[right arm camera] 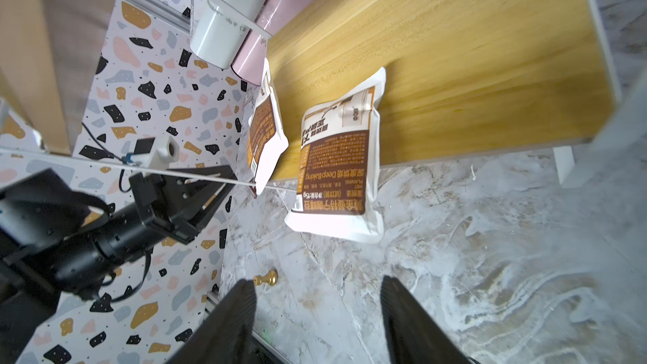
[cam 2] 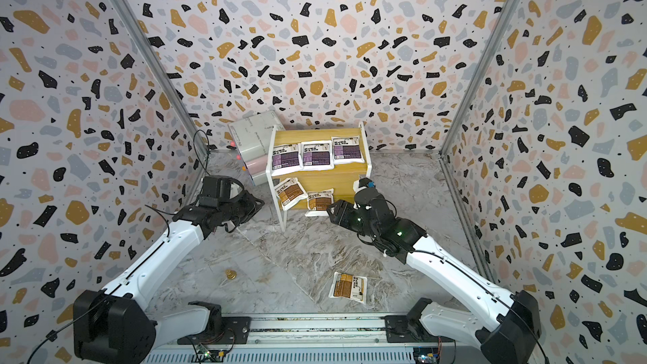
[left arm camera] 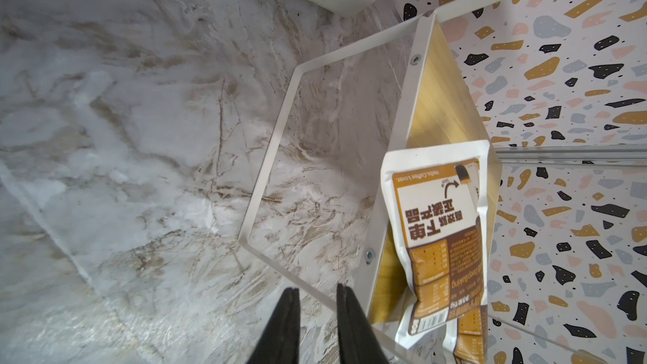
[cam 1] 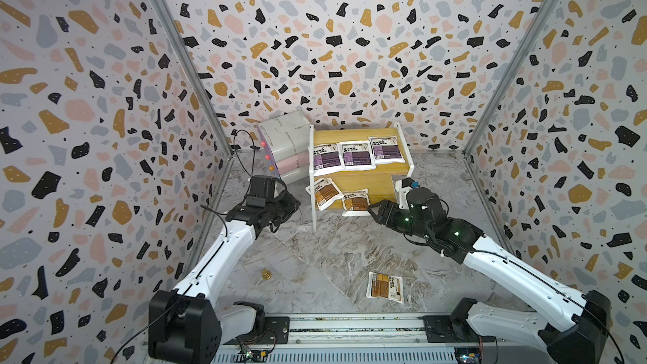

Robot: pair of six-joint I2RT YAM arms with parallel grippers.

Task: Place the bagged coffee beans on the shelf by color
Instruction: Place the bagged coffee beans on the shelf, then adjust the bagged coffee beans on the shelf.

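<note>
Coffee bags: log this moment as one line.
shelf upper tier: three purple bags | lower tier: two brown bags | table: third brown bag | left fingers: narrow gap, empty | right fingers: open, empty

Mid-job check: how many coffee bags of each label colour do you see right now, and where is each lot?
Purple-label coffee bags: 3, all on the upper tier of the shelf.
Brown-orange-label coffee bags: 3, two on the lower tier, one lying on the table.
Total: 6.
</note>
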